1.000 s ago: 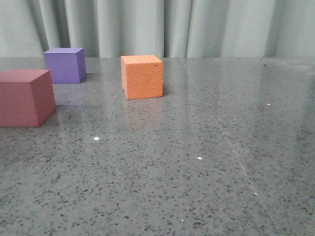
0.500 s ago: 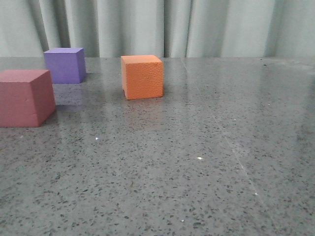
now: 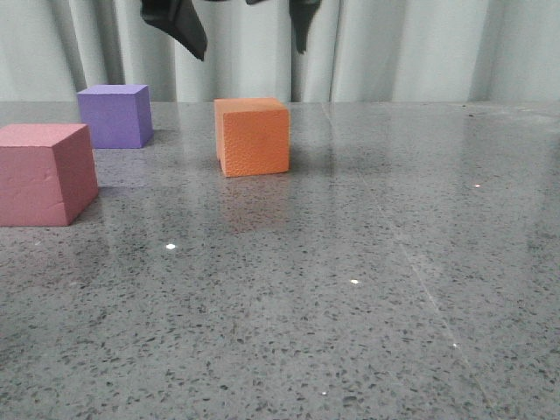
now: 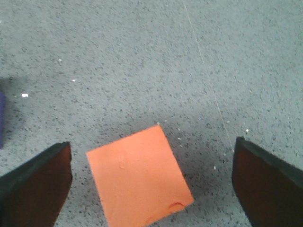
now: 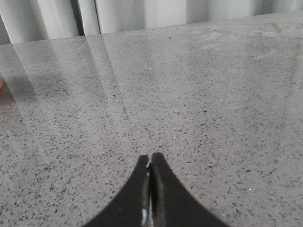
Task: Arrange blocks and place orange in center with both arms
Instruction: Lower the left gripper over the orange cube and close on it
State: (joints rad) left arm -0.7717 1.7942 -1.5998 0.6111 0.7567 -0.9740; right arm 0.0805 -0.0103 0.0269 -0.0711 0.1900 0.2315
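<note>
The orange cube [image 3: 253, 137] stands on the grey speckled table, back centre. The purple cube [image 3: 115, 115] stands at the back left, and the pinkish-red cube [image 3: 45, 173] nearer at the left edge. My left gripper [image 3: 245, 31] hangs open high above the orange cube, only its dark fingertips showing at the top of the front view. In the left wrist view the orange cube [image 4: 139, 178] lies between the wide-open fingers [image 4: 35, 187], well below them and untouched. My right gripper [image 5: 151, 158] is shut and empty over bare table; it does not show in the front view.
Pale curtains [image 3: 394, 48] hang behind the table's far edge. A sliver of the purple cube [image 4: 1, 118] shows at the edge of the left wrist view. The speckled table [image 3: 350, 289] stretches to the front and right.
The left gripper's fingertips have come into the top of the front view above the orange cube. The cubes have not moved.
</note>
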